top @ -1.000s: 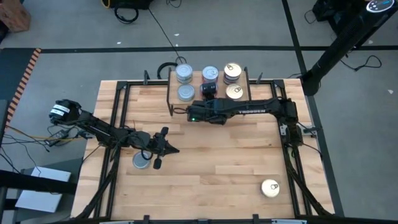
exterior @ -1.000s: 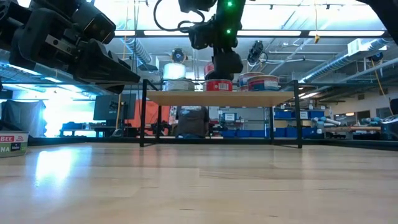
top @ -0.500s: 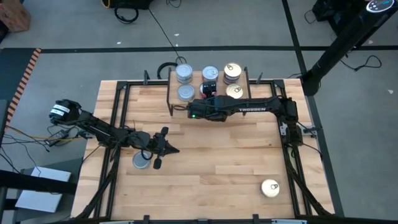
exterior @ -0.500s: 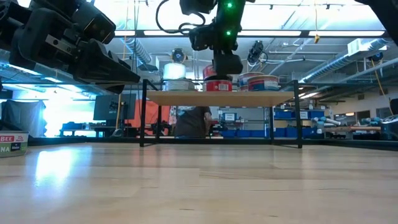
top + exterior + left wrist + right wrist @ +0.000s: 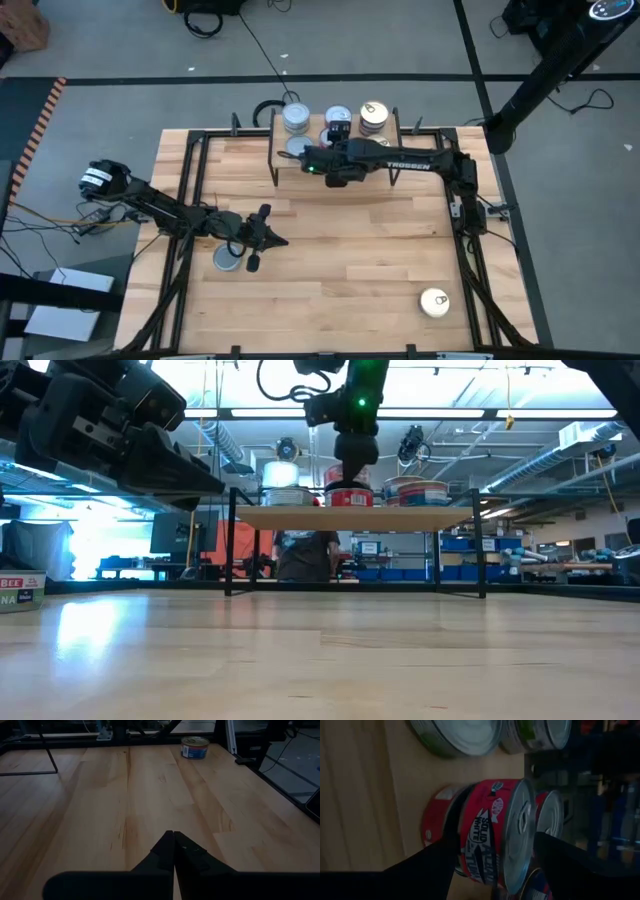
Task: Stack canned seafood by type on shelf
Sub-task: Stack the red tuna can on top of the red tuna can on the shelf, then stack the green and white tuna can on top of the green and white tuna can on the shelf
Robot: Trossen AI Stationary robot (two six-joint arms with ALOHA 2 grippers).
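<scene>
Overhead: right hand (image 5: 335, 135) sits above the shelf (image 5: 280, 160) at the counter's (image 5: 350, 250) far edge.
Right hand: its fingers stand spread, flanking a red-labelled tin (image 5: 495, 832) that rests on another red tin (image 5: 437, 820); whether the pads touch it cannot be told.
Neighbours: silver-topped tins (image 5: 295, 118) stand just beside on one side, gold-topped tins (image 5: 374, 115) on the other; the arm's body covers the shelf's nearer half.
Left hand: left hand (image 5: 268, 238) hovers over the counter's left side, fingers closed on nothing.
Strays: one silver tin (image 5: 228, 259) lies just beside the left hand; a gold-topped tin (image 5: 434, 302) sits well apart, near the right front corner.
</scene>
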